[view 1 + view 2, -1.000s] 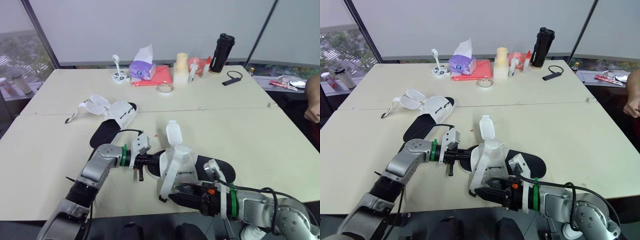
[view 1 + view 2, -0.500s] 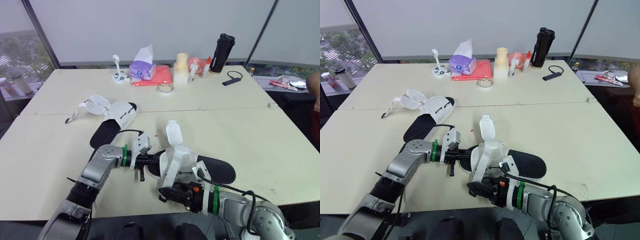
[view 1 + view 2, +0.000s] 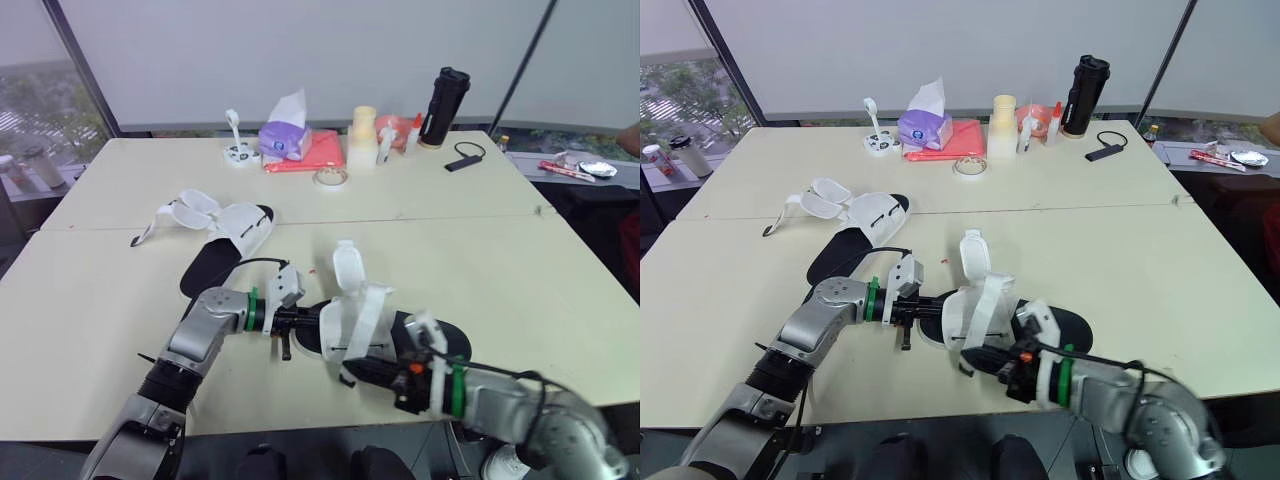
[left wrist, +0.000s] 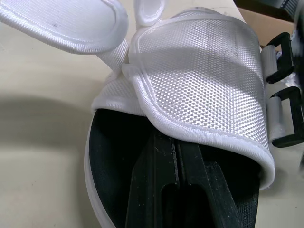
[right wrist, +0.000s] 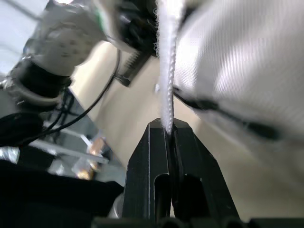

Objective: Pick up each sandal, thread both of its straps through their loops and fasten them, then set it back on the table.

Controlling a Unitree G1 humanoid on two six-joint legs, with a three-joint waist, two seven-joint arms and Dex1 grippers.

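Note:
The near sandal [image 3: 425,338], black-soled with white straps, lies at the table's front. My left gripper [image 3: 296,322] is at its toe end, shut, and its fingers [image 4: 176,166] lie on the black footbed under the woven front strap [image 4: 204,71]. My right gripper [image 3: 350,370] is at the sandal's near side, shut on the end of a white strap [image 5: 166,71], which runs taut up from its fingertips. Another strap tab [image 3: 345,266] stands upright. The second sandal [image 3: 228,236] lies farther back on the left, its straps spread loose.
Along the far side of the table stand a purple tissue box [image 3: 285,135], a red cloth [image 3: 322,152], a tape roll [image 3: 330,177], a cream cup [image 3: 362,135] and a black bottle [image 3: 445,93]. A small black device [image 3: 462,160] lies at the far right. The front edge is close in front of the near sandal.
My right gripper went from open to shut on the strap end and pulled it to the right. The person's hand at the right edge drew back. The left arm stayed put.

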